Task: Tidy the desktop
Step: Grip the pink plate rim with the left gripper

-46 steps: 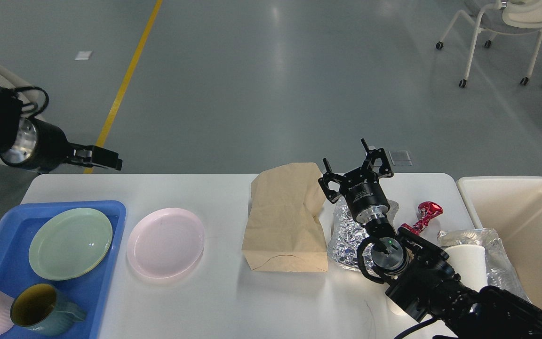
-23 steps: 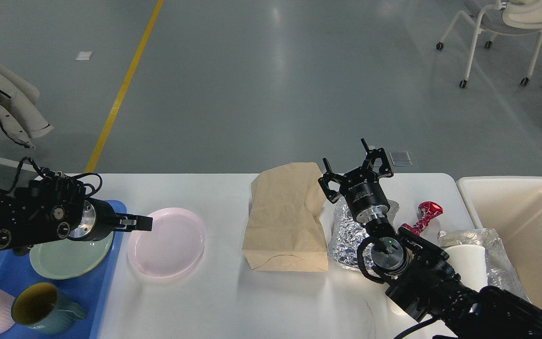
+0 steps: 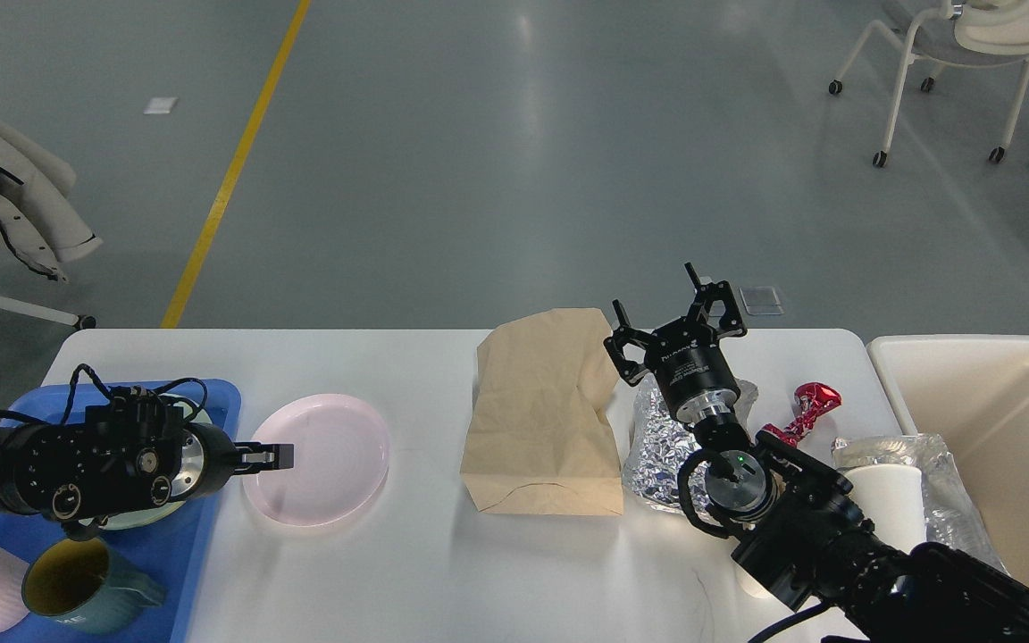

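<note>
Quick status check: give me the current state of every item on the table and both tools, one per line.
Pink round plate: flat on the white desktop, empty.
Brown paper bag: lying flat, mouth folded.
Crumpled silver foil: beside the bag.
Red foil wrapper: twisted, on the desktop.
Blue plastic tray: holds a yellow-lined mug, upright.
Cream bin: open, looks empty.
Left tool: over the plate's left rim, grip unclear.
Right tool: open, holding nothing.

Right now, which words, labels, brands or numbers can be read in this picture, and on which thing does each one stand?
None can be read for certain.
Right gripper: small white lettering on its black body, too small to read.
Teal mug: faint raised letters low on its side, too blurred to read.
</note>
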Tool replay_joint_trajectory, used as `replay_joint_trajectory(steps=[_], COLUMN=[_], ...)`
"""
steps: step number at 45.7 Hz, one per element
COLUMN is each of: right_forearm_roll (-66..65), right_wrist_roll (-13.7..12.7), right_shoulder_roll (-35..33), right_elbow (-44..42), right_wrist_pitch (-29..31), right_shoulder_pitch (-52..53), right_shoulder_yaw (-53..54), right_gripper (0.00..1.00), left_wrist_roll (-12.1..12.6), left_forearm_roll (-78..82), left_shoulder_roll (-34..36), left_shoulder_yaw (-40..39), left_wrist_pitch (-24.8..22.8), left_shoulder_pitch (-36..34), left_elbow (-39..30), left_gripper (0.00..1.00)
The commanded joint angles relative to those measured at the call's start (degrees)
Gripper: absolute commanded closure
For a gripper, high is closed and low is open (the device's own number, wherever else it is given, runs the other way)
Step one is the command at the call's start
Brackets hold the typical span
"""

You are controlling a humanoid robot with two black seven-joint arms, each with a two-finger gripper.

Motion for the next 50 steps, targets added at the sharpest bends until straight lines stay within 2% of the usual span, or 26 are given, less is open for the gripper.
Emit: replay_joint_trajectory(steps=[1, 4, 13, 27, 34, 42, 50], right_forearm_roll=[0.0, 0.0, 0.0, 0.0, 0.0, 0.0, 0.0], right_wrist_roll=[0.0, 0.0, 0.0, 0.0, 0.0, 0.0, 0.0], right_shoulder_roll=[-0.01, -0.01, -0.01, -0.01, -0.01, -0.01, -0.01], right_elbow=[-0.06, 0.03, -0.06, 0.03, 0.03, 0.03, 0.03], right_wrist_pitch=[0.02, -0.07, 0.02, -0.07, -0.07, -0.07, -0.07], right_shoulder_pitch=[-0.01, -0.01, -0.01, -0.01, -0.01, -0.01, -0.01], right_shoulder_yaw=[0.0, 0.0, 0.0, 0.0, -0.08, 0.0, 0.0], right_gripper=[0.0, 0.0, 0.0, 0.0, 0.0, 0.0, 0.0], left_wrist_roll=[0.2, 0.11, 0.2, 0.11, 0.11, 0.2, 0.2], left_forearm_roll=[-0.62, -0.71, -0.8, -0.71, -0.54, -0.54, -0.54], left_shoulder_roll=[-0.01, -0.1, -1.68, -2.47, -2.47, -2.64, -2.64], left_shoulder_yaw=[-0.07, 0.01, -0.07, 0.1, 0.36, 0.36, 0.98], left_wrist_pitch=[0.87, 1.22, 3.33, 3.86, 3.94, 4.03, 4.03], left_shoulder_pitch=[0.97, 1.23, 3.17, 4.75, 5.28, 5.45, 5.63], left_elbow=[0.04, 0.12, 0.39, 0.91, 1.35, 1.35, 1.35], left_gripper=[0.32, 0.35, 0.37, 0.4, 0.53, 0.59, 0.79])
